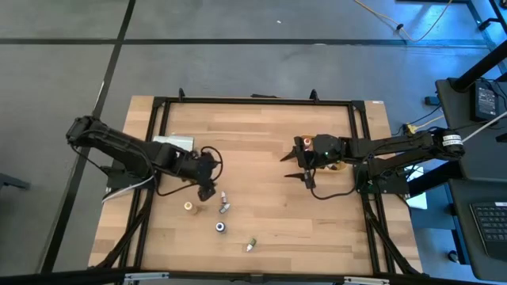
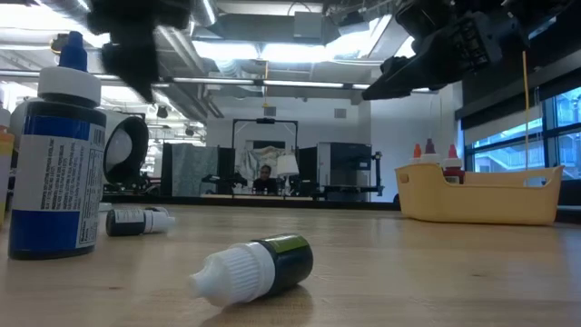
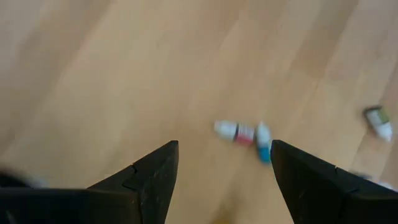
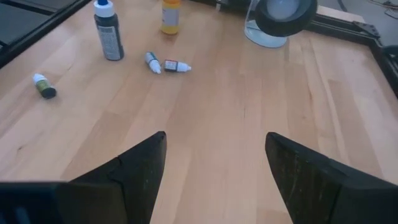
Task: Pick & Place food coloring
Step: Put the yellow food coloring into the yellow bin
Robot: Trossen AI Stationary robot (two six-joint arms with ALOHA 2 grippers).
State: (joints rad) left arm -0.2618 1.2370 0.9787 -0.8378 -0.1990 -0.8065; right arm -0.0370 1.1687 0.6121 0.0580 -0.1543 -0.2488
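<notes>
Several tiny food coloring bottles sit on the wooden table toward its near left. An orange one (image 1: 188, 207) and a dark blue-labelled one (image 1: 220, 227) stand upright. A red-banded one (image 3: 238, 132) and a blue one (image 3: 263, 143) lie on their sides, touching end to end. A green one (image 1: 250, 246) lies alone near the near edge. My left gripper (image 1: 210, 190) hovers open high above the lying pair. My right gripper (image 1: 295, 169) is open in the air right of centre, next to the tan tray (image 2: 477, 195), which holds more bottles.
A round dark-rimmed object (image 4: 280, 15) stands behind the bottles in the right wrist view. A black frame (image 1: 253, 100) runs around the table edges. Bare wood (image 1: 261, 134) lies between the two arms. A person (image 2: 264, 179) sits far off in the room.
</notes>
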